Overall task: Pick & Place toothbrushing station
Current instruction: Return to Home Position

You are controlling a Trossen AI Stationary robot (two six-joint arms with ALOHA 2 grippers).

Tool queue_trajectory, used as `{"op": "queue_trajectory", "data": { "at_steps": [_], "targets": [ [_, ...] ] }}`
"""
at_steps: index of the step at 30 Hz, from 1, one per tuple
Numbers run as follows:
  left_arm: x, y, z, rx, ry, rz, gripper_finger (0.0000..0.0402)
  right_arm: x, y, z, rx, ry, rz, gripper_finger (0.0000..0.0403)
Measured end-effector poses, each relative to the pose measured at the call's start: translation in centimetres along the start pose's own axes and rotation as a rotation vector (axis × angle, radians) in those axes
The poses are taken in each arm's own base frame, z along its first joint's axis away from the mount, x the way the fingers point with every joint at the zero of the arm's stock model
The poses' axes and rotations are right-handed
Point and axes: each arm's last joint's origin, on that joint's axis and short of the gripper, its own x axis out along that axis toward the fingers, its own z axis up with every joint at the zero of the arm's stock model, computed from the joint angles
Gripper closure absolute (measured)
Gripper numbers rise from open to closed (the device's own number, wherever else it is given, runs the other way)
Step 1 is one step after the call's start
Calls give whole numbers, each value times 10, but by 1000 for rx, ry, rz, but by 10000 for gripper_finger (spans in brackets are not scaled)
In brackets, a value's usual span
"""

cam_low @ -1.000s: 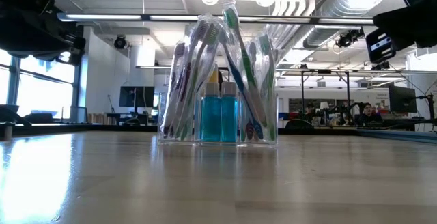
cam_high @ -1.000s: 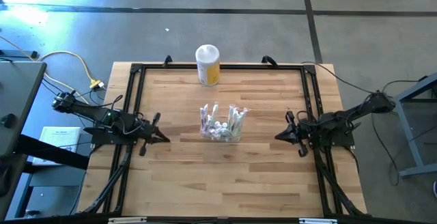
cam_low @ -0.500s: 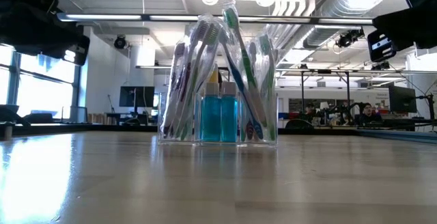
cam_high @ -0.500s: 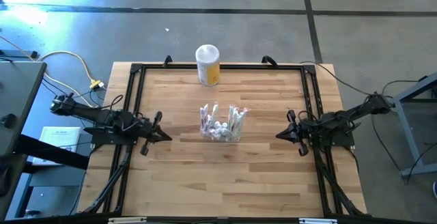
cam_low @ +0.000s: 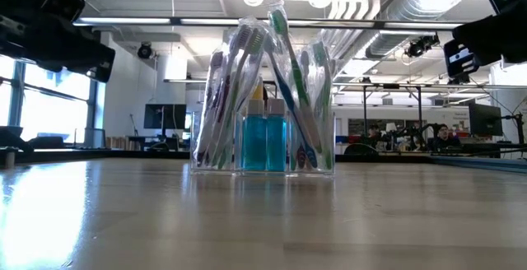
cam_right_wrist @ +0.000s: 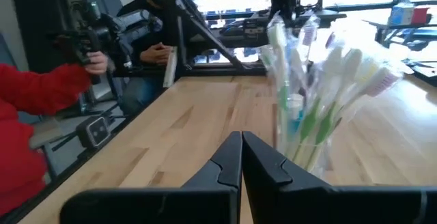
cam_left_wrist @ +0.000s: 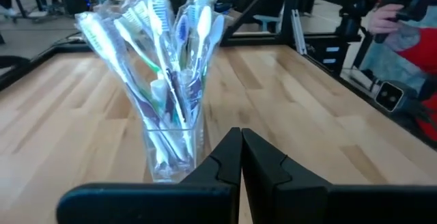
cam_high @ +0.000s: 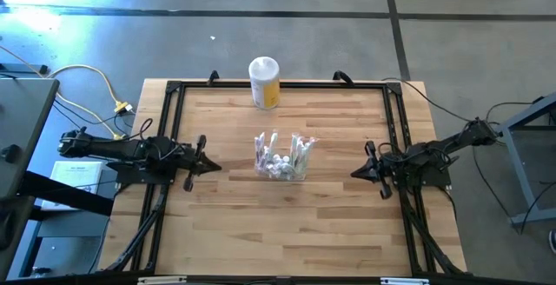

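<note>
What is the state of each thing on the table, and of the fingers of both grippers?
toothbrushing station: upright, full of wrapped toothbrushes.
yellow canister: upright, white lid on.
left gripper: fingers shut, empty, apart from the station ahead of it.
right gripper: fingers shut, empty, apart from the station ahead of it.

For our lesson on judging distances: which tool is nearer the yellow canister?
Left. The canister stands at the table's far edge, slightly left of centre; the left tool points inward from the left side, the right tool sits farther off on the right.
</note>
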Motion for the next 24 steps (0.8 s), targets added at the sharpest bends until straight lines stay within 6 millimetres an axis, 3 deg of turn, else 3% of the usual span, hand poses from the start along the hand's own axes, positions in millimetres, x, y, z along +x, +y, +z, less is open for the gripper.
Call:
{"op": "queue_trajectory", "data": {
  "at_steps": [8,24],
  "targets": [
    [0,1,0,147,3,12,396,0,-1,1,-27,-8,-51,401],
    [0,1,0,146,4,14,396,3,-1,-3,-29,37,-56,401]
  ]
}}
